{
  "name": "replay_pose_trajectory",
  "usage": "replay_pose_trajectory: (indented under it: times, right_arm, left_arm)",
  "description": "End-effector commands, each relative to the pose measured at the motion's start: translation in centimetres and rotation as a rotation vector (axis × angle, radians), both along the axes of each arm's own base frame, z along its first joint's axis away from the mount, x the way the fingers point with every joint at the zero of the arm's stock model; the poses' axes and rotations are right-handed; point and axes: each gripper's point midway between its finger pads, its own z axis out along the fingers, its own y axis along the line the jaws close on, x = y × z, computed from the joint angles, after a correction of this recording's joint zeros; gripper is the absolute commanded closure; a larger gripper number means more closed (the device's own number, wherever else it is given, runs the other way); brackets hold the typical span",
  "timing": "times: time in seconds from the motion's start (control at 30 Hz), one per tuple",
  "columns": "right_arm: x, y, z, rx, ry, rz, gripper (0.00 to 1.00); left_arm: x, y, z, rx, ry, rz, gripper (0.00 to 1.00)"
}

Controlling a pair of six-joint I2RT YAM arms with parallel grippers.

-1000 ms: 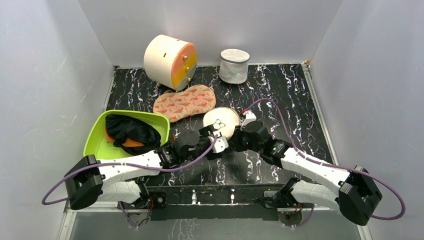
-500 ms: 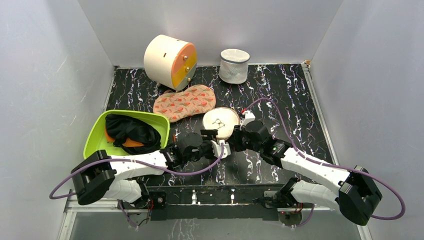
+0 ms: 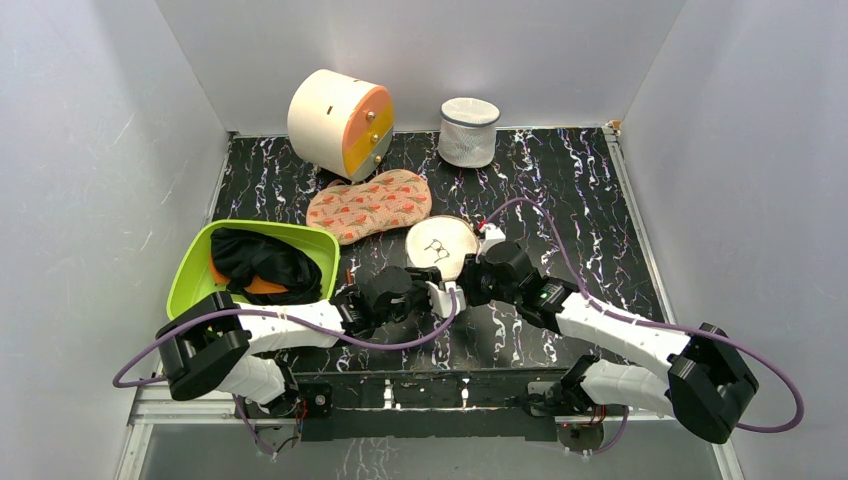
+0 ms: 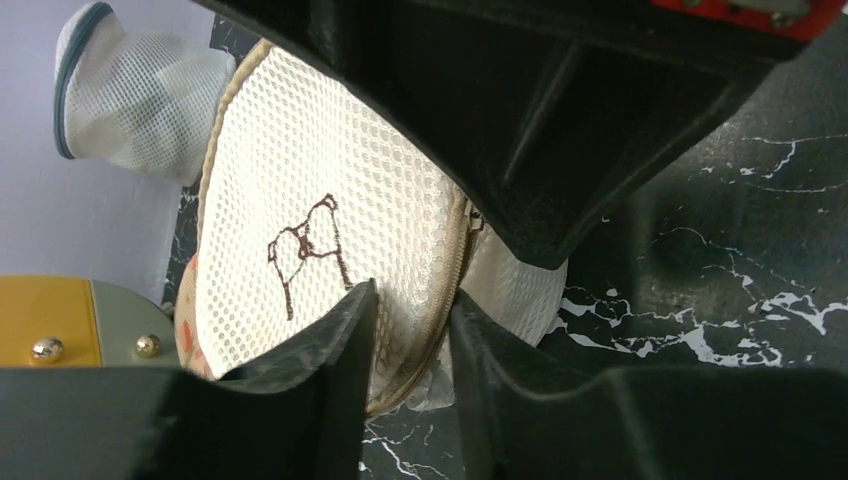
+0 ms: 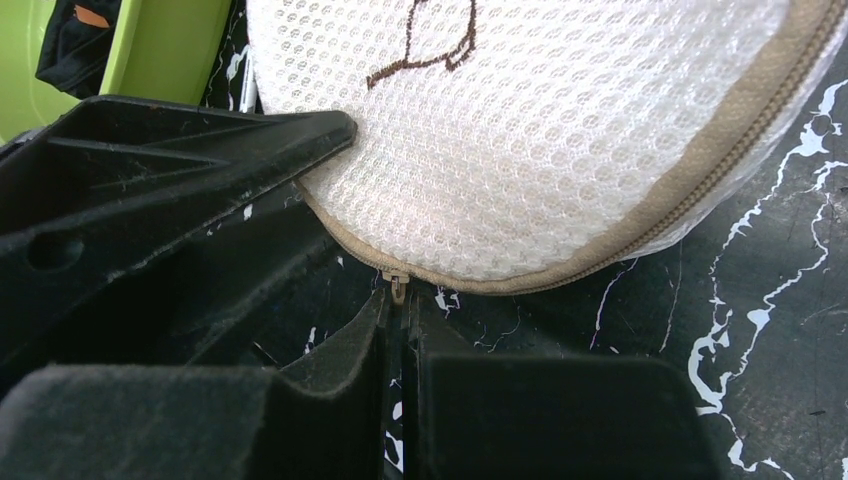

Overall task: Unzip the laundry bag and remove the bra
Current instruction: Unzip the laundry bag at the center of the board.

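From above, the bag (image 3: 443, 241) is seen just ahead of both grippers. The left gripper (image 3: 436, 293) and the right gripper (image 3: 470, 284) are set close together at its near rim. In the left wrist view, the bag's rim is between the two closing fingers (image 4: 330, 380). In the right wrist view, the fingers (image 5: 340, 350) are pressed together. The zip pull (image 5: 397, 284) is pinched at their tips, with the bag just beyond.
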Motion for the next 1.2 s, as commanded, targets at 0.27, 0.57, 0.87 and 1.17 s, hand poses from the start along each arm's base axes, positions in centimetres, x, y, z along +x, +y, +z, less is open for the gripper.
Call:
replay_pose_trajectory:
  times: [0.27,0.57,0.87,1.17]
  right_arm:
    - [2.0,-0.7,2.7,-0.019,-0.07,-0.074,1.0]
    - [5.4,-7.3,1.9,-0.157,-0.059,-0.245,1.0]
    - [9.9,-12.3,0.9,-0.166,-0.036,-0.341,1.0]
    - [12.0,-9.4,2.4,0.076,0.032,-0.22,1.0]
  left_arm:
    - [1.7,0.0,3.6,-0.078,-0.08,0.077,0.99]
    - [2.3,0.9,4.7,-0.102,-0.127,0.129,1.0]
    - [2.4,1.3,5.5,-0.121,-0.134,0.136,1.0]
    - [2.1,1.0,5.7,-0.138,-0.096,0.126,1.0]
